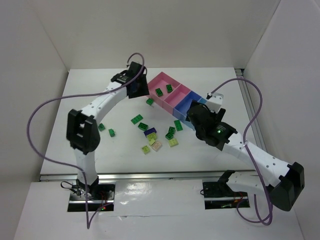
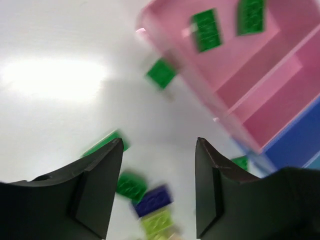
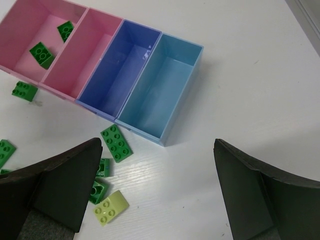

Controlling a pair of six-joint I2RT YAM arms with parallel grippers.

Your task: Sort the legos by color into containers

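Note:
The joined containers run diagonally: a large pink bin [image 1: 161,80], a smaller pink bin [image 1: 178,97], a violet-blue bin [image 1: 187,106] and a light blue bin [image 3: 160,90]. Two dark green legos [image 1: 158,91] lie in the large pink bin [image 2: 200,95]. One green lego [image 1: 149,101] lies just outside it. Green, yellow-green [image 1: 173,142], dark blue [image 1: 150,132] and beige [image 1: 157,145] legos are scattered on the table. My left gripper [image 2: 159,145] is open and empty beside the large pink bin. My right gripper [image 3: 157,150] is open and empty over the table near the light blue bin's near end.
White walls enclose the table on the left, back and right. Two green bricks [image 1: 101,127] lie apart near the left arm. A long green brick [image 3: 116,143] and a yellow-green one [image 3: 110,208] lie by my right gripper's left finger.

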